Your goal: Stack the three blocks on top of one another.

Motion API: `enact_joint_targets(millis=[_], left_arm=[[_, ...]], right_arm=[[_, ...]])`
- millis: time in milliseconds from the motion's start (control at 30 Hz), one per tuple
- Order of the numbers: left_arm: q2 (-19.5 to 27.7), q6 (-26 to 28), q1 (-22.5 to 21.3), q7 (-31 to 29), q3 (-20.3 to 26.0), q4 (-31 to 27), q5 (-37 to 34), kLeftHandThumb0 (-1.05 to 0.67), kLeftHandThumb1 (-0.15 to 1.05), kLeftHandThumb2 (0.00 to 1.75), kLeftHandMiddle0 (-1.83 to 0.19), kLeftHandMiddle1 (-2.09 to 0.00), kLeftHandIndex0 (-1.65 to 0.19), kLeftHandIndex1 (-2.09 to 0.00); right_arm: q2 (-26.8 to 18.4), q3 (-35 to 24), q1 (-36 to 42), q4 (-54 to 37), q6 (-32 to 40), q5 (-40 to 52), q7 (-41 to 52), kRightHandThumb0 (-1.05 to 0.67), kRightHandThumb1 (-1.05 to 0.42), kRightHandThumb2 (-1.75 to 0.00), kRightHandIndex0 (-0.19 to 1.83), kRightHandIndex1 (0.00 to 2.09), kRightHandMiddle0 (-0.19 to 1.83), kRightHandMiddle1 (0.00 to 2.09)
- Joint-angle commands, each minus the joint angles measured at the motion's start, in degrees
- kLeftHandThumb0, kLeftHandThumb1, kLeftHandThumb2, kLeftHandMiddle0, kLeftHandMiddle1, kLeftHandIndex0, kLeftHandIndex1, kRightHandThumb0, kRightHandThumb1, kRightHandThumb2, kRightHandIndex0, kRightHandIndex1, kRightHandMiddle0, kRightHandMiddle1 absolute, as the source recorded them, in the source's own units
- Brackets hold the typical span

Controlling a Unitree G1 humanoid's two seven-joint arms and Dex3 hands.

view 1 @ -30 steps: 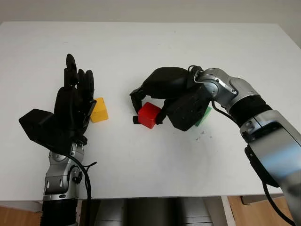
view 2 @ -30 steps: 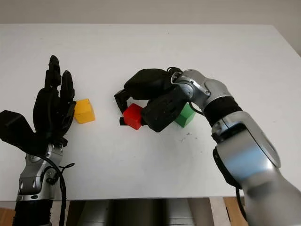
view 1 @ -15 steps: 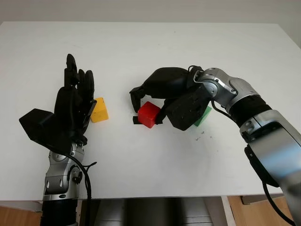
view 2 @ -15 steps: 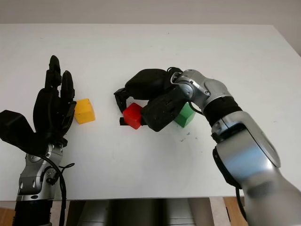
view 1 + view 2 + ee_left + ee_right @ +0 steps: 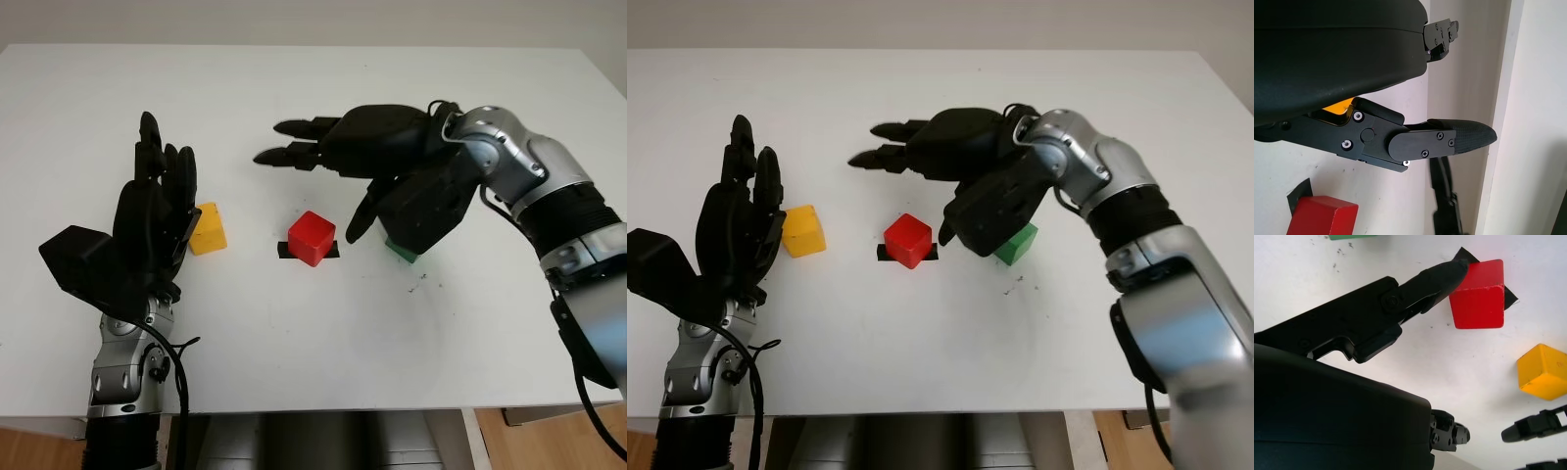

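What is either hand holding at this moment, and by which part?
Nothing is held. The right hand is open above the red block, apart from it; the left hand is open beside the yellow block.

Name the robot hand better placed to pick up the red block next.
Right. The right robot hand hangs open just above the red block; the left robot hand stands open beyond the yellow block, farther away.

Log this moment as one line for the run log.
stack: none yet | small red wooden cube: on table, free | right hand: open, above it | left hand: open, beside small yellow wooden cube
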Motion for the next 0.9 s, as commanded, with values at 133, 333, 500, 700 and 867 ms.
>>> enact_joint_targets(millis=[133,333,500,700,867], left_arm=[[0.5,-0.6,0.4,-0.5,0.4,-0.7,-0.3,-0.73,1.05,0.42,0.19,0.00,0.19,0.00],[1.2,-0.7,1.2,-1.3,0.6,-1.1,-0.1,-0.71,1.05,0.45,0.19,0.00,0.19,0.00],[1.7,-0.3,1.3,-1.9,1.4,-1.0,-0.8,-0.70,1.05,0.45,0.19,0.00,0.19,0.00],[3.2,0.5,0.9,-2.4,1.8,-0.6,-0.8,-0.70,1.05,0.41,0.19,0.00,0.19,0.00],[4.7,1.2,0.7,-2.7,1.7,-0.3,0.0,-0.68,1.05,0.37,0.19,0.00,0.19,0.00]], right_arm=[[-1.3,-9.0,6.8,-4.5,6.2,11.9,1.2,-0.91,-0.99,-0.16,-0.19,0.00,-0.19,0.00],[1.2,-17.5,17.2,-6.6,14.6,15.1,-12.1,-0.86,-1.05,-0.59,-0.19,0.00,-0.19,0.00],[3.3,-20.1,23.6,-8.8,19.0,16.4,-18.0,-0.82,-1.05,-0.65,-0.19,0.00,-0.19,0.00],[8.2,-24.0,28.2,-12.4,29.4,20.3,-23.7,-0.76,-1.05,-0.68,-0.19,0.01,-0.19,0.00],[11.6,-24.1,31.9,-12.6,28.5,16.4,-34.9,-0.71,-1.05,-0.71,-0.19,0.01,-0.18,0.02]])
